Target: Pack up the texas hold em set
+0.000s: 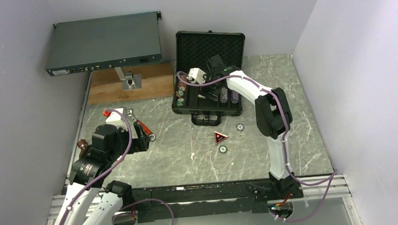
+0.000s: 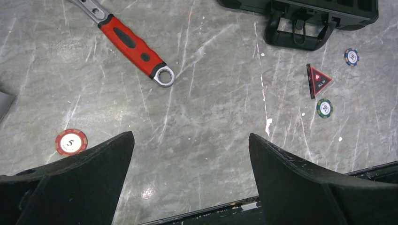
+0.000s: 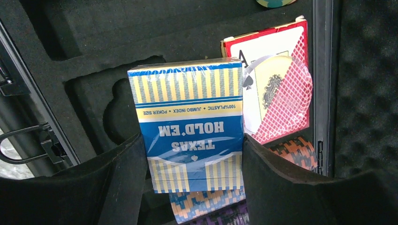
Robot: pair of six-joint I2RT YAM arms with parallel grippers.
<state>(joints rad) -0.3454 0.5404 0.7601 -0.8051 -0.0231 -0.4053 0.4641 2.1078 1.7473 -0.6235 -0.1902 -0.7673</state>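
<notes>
We judge the packing partly done. The open black case (image 1: 211, 46) stands at the far side of the desk (image 1: 292, 138), with rows of chips already in its foam. Our right fingers (image 3: 281, 187) clamp the blue-yellow card box (image 3: 187, 103) by its sides, over a bare foam recess. The red triangular token (image 2: 319, 80) and two loose chips (image 2: 324, 108) lie on the desk, well right of our wide, empty left fingers (image 2: 291, 183). A red chip (image 2: 71, 141) lies on their left.

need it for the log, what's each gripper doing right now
left gripper: open, holding nothing
right gripper: closed on the blue-yellow card box, over the case
</notes>
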